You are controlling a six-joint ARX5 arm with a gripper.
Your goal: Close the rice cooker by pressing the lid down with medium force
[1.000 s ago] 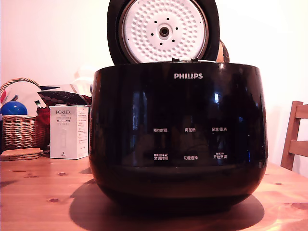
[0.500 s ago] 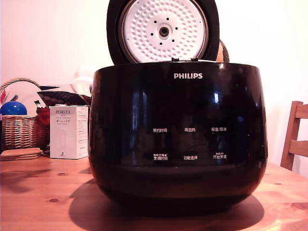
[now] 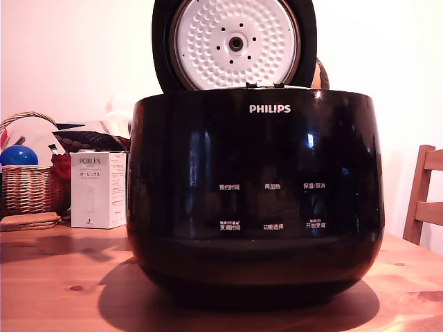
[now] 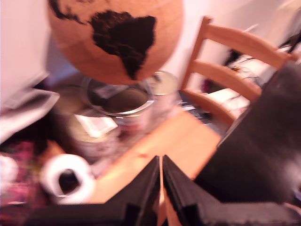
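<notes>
At the far left of the exterior view, midway up: a wicker basket (image 3: pixel 28 187) with a blue ball (image 3: pixel 17 155) resting in it, and below it a stack of flat cork mats (image 3: pixel 28 221) lying on the wooden table (image 3: pixel 55 283). Just to the right, a white box (image 3: pixel 99 190) marked PORLEX, standing upright on the table, close beside the appliance but not clearly touching it. Filling the centre of the frame: the rice cooker (image 3: pixel 255 200), glossy black and rounded, with a white PHILIPS logo near its upper rim and two rows of white button labels lower down, casting a dark shadow on the table beneath. At top centre: the lid (image 3: pixel 234 43), standing open and nearly upright behind the rim, its white dimpled underside with a central hole facing the camera. At the right edge, lower half: part of a wooden chair (image 3: pixel 423 197) behind the table.

In the wrist view, blurred: a white roll (image 4: pixel 70 179) at lower left, an orange globe (image 4: pixel 115 37) with black land shapes at the top, metal tins (image 4: pixel 122 106) under it, a chair back at upper right. At bottom centre, the gripper (image 4: pixel 161 181), its two black fingers (image 4: pixel 146 188) drawn almost together with only a thin slit between them, nothing held. At the right, a black curved mass, apparently the cooker's back, just beside the fingers; contact cannot be told.
</notes>
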